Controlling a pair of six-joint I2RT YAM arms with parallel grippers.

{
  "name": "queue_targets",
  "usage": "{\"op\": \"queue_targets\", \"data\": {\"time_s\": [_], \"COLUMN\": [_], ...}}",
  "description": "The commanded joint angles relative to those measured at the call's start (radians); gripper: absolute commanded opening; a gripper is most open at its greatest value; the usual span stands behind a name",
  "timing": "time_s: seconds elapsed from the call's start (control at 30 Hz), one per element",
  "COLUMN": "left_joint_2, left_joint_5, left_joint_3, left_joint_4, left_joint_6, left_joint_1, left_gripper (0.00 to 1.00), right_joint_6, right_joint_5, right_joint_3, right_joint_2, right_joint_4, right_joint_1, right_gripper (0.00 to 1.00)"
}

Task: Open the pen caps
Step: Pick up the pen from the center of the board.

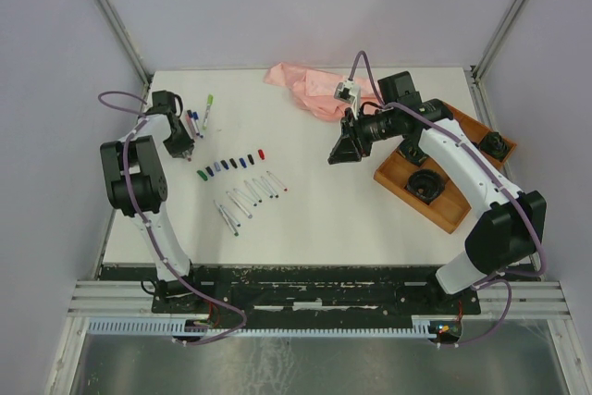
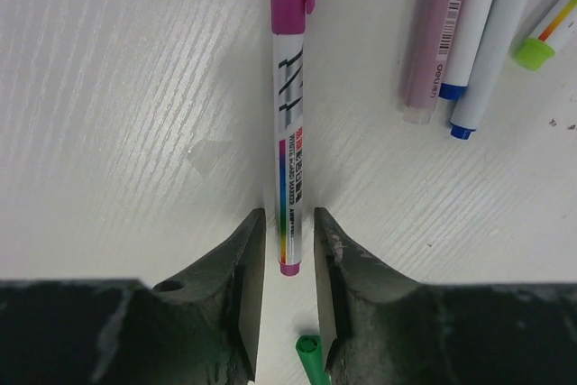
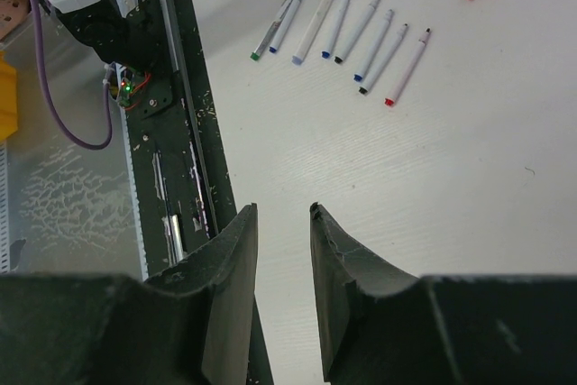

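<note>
The pen caps (image 1: pixel 231 163) are short plastic stubs in green, grey, navy, blue, black and red, lying in a slanted row left of centre on the white table (image 1: pixel 351 210). The uncapped pens (image 1: pixel 248 199) lie just below them. In the left wrist view one green cap (image 2: pixel 309 356) shows at the bottom edge. The left gripper (image 2: pixel 289 218) is slightly spread: its jaws flank the tail of a magenta pen (image 2: pixel 290 87) with a thin gap on each side, not pinching it. The right gripper (image 3: pixel 282 214) hangs partly spread, holding nothing.
</note>
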Motion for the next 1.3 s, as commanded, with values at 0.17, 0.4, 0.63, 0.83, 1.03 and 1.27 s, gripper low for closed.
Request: {"op": "queue_targets", "data": {"time_s": [0.17, 0.4, 0.63, 0.83, 1.03, 1.27], "left_joint_2": [0.037, -0.085, -0.326, -0.622, -0.91, -1.109], "left_joint_5": [-0.01, -0.022, 0.066, 0.322, 0.378, 0.293], "left_joint_3": [0.053, 0.028, -0.108, -0.382, -0.675, -1.016], "left_joint_4": [-0.019, 0.021, 0.147, 0.464, 0.895, 1.399], "left_joint_6": [0.028, 0.021, -0.037, -0.192, -0.292, -0.404], "left_joint_1": [0.003, 0.003, 0.002, -0.075, -0.294, -0.543], "left_gripper": [0.14, 0.03, 0.03, 0.03, 0.03, 0.03], "right_joint_6": [0.006, 0.008, 0.032, 0.194, 0.449, 0.79], "right_joint_5": [-0.035, -0.053, -0.121, -0.138, -0.153, -0.177], "right_joint_3": [0.001, -0.006, -0.058, -0.22, -0.387, -0.514], "right_joint_2": [-0.027, -0.04, -0.093, -0.229, -0.334, -0.325], "right_joint_4": [0.033, 0.042, 0.127, 0.427, 0.842, 1.333], "right_joint_1": [-0.006, -0.006, -0.006, -0.011, -0.017, -0.018], "right_gripper": [0.37, 0.37, 0.37, 0.4, 0.58, 0.64]}}
